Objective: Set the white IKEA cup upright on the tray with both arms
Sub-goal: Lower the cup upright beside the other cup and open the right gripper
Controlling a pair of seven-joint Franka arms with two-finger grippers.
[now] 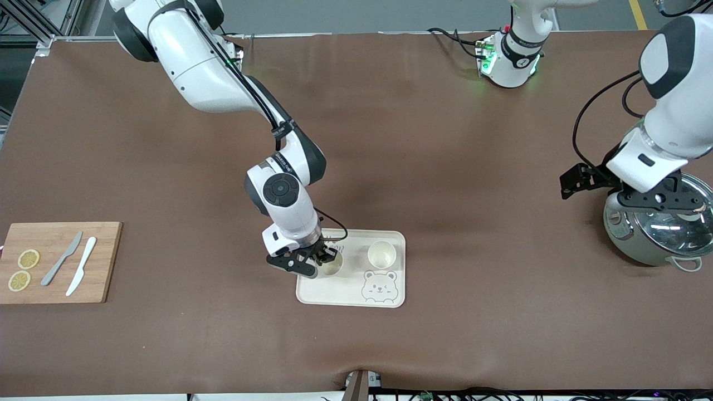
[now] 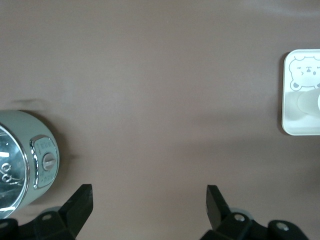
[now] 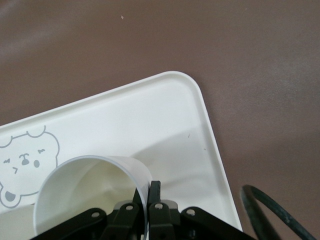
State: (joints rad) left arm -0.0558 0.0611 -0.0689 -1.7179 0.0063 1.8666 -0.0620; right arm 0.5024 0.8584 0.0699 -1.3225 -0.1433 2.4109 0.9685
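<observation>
My right gripper [image 1: 322,259] was pinched on the rim of the cup [image 3: 90,192], mouth up, right over the tray [image 1: 390,298]. Left gripper [image 2: 149,205] was moving spread wide above the table by the pot [image 1: 657,234].

Even, soft light is coming from above and is filling all three views. The bench [image 1: 445,167] is showing pale sheen patches and faint arm shadows. Glare is shining on the steel pot [image 1: 657,228] under the left jaws. The tray [image 3: 165,125] near the right jaws is looking slightly washed out.
</observation>
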